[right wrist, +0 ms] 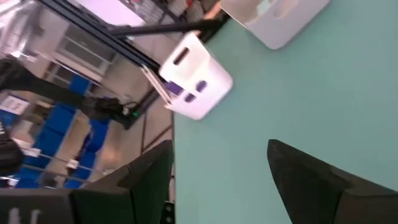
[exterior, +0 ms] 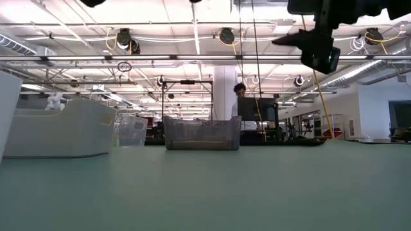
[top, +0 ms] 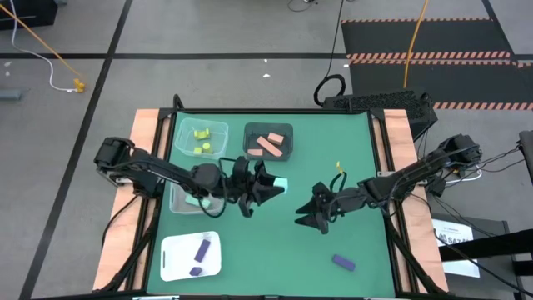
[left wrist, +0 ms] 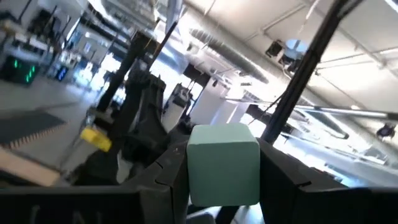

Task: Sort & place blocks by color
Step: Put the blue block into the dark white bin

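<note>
My left gripper (top: 273,187) is over the table's middle, shut on a mint-teal cube (left wrist: 224,163), which also shows in the high view (top: 281,183). My right gripper (top: 306,215) hangs open and holds nothing, right of centre and facing the left one; its fingers (right wrist: 311,180) stand wide apart above the green table. A purple block (top: 343,262) lies on the table near the front right. Two purple blocks (top: 200,254) lie in the white tray (top: 175,265). Yellow-green blocks (top: 201,140) are in a clear bin and salmon blocks (top: 268,144) in a dark bin. My left gripper pinches the mint-teal cube by two opposite sides (left wrist: 191,168) between its two fingers. The fingers reach roughly level from the table's left. The cube is lifted clear of the table and sticks out a little past the fingertips.
A whitish-grey bin (top: 181,200) stands under my left arm at the table's left. The yellow-green bin (top: 218,127) and the dark bin (top: 288,130) are at the far side and the white tray at the near left. Bare green table (top: 275,250) lies between the tray and the loose purple block.
</note>
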Controlling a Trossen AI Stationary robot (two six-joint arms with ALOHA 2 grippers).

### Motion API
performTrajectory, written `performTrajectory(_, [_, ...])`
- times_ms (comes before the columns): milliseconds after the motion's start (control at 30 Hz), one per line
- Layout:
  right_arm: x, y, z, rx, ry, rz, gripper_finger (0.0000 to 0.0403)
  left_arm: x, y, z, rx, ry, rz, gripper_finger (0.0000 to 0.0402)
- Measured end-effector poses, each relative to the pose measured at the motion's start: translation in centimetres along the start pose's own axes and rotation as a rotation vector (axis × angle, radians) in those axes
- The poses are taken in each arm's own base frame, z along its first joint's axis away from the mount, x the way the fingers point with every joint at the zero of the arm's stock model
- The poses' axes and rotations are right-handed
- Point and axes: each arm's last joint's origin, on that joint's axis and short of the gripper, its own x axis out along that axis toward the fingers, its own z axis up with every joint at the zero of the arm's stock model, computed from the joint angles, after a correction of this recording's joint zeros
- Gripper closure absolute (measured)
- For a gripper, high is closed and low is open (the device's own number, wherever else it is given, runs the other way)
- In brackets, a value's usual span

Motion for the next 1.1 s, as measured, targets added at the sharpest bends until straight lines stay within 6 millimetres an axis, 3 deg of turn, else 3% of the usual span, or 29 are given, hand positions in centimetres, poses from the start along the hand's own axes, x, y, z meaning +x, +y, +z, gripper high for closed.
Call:
performTrajectory(167, [0.0,0.4,0.1,0.010,0.005,0.083,0.0152,-0.3,-0.5,0.6,0.111,0.060,0.022,0.0267])
performTrajectory(333, [-0.2,0.5,-0.9,0.084,0.177,0.136,0.0152,-1.2,-0.6,0.7,0.131,0.227,0.117,0.0267])
performTrajectory(567, [-1.2,1.1,-4.9,0.276,0.616,0.110,0.0152,-4.1,-0.3,-0.5,0.009,0.568,0.380,0.0267])
performTrajectory(700, [-2.1,1.2,-7.1,0.303,0.746,0.018,0.0152,-6.8,0.0,-1.0,-0.096,0.766,0.597,0.0267])
performTrajectory(833, [-2.8,1.1,-8.5,0.273,0.755,-0.074,0.0152,-9.6,0.2,-1.5,-0.156,0.910,0.836,0.0267])
performTrajectory(1100, [-3.4,1.4,-9.7,0.182,0.689,-0.105,0.0152,-13.5,0.5,-1.7,-0.218,1.009,1.261,0.0253])
